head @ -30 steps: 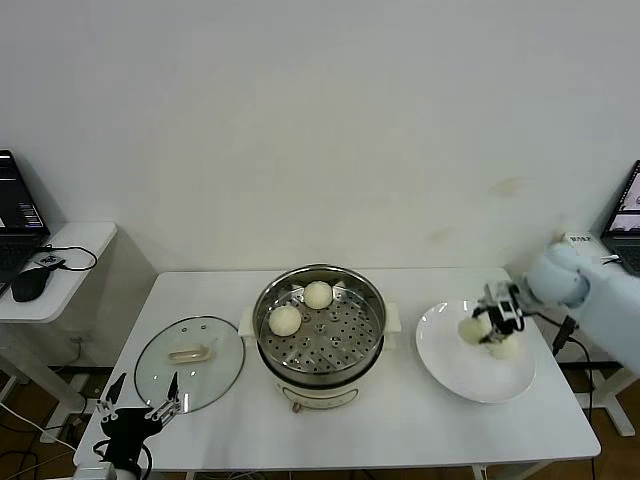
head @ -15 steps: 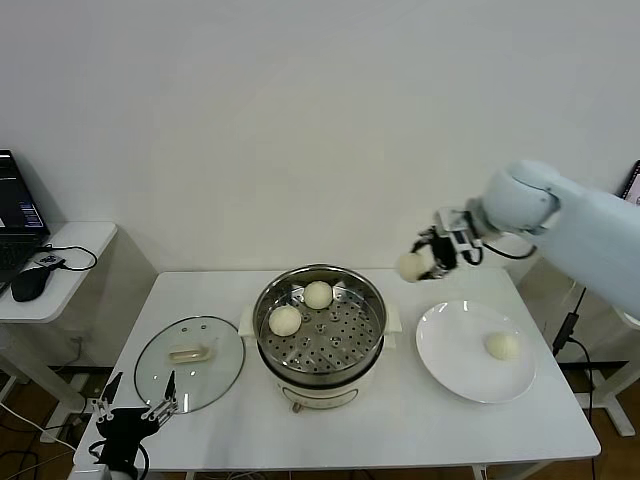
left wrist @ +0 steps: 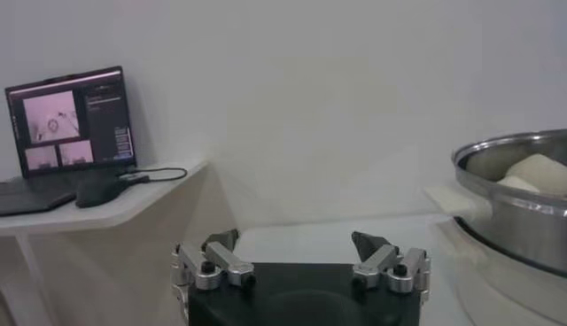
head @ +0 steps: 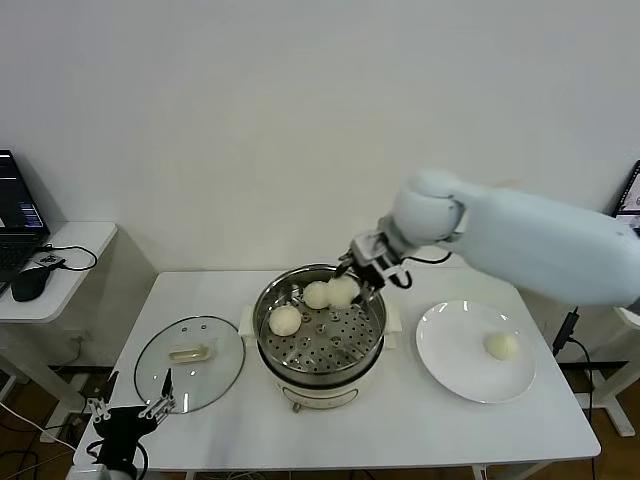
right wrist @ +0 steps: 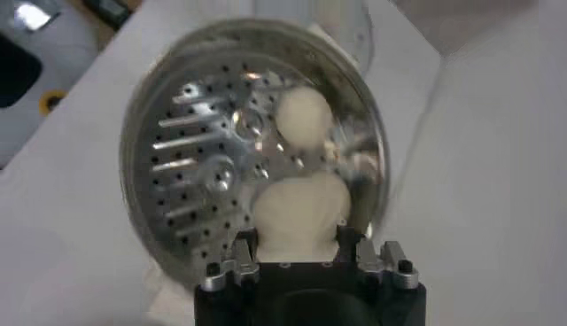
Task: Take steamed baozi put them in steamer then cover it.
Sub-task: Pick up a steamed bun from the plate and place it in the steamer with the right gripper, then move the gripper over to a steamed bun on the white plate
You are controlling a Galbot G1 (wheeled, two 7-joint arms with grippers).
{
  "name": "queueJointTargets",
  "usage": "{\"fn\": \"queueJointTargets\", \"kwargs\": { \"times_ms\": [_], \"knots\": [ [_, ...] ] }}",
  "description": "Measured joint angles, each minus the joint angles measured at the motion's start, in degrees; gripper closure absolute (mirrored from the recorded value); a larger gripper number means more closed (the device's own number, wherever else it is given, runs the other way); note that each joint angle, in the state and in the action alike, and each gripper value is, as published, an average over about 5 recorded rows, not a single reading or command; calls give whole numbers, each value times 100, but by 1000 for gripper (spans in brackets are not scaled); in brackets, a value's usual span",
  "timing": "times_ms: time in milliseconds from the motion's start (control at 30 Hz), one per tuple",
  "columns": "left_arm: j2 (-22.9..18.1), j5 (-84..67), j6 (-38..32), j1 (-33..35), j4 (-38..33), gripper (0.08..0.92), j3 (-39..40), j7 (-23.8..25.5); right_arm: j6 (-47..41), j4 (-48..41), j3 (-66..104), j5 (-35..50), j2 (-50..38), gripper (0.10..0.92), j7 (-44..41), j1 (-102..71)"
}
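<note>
We can read no brand or label anywhere; the laptop screen [left wrist: 69,117] on the side desk is too small to make out. Our right gripper [head: 358,277] hangs over the steamer [head: 320,330] at its far right rim, pinching a baozi [head: 343,290] — two more buns [head: 285,320] lie on the perforated tray, a fourth [head: 502,346] on the white plate [head: 450,360]. Our left gripper [head: 132,412] waits low at the table's near-left corner, fingers spread, just before the cover [head: 190,363] — it lies flat, handle running left to right.
</note>
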Motion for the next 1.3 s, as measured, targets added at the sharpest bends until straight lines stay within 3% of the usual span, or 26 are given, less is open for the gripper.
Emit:
{"fn": "queueJointTargets", "kwargs": {
  "times_ms": [733, 1067, 1300],
  "knots": [
    [-29, -34, -2, -111, 115, 177, -15, 3, 1162, -98, -630, -904, 771, 444, 37, -327],
    [-36, -35, -8, -104, 95, 177, -6, 2, 1303, 22, -607, -932, 691, 231, 3, -210],
    [31, -69, -7, -118, 84, 177, -47, 2, 1071, 163, -369, -799, 354, 203, -131, 45]
  ]
}}
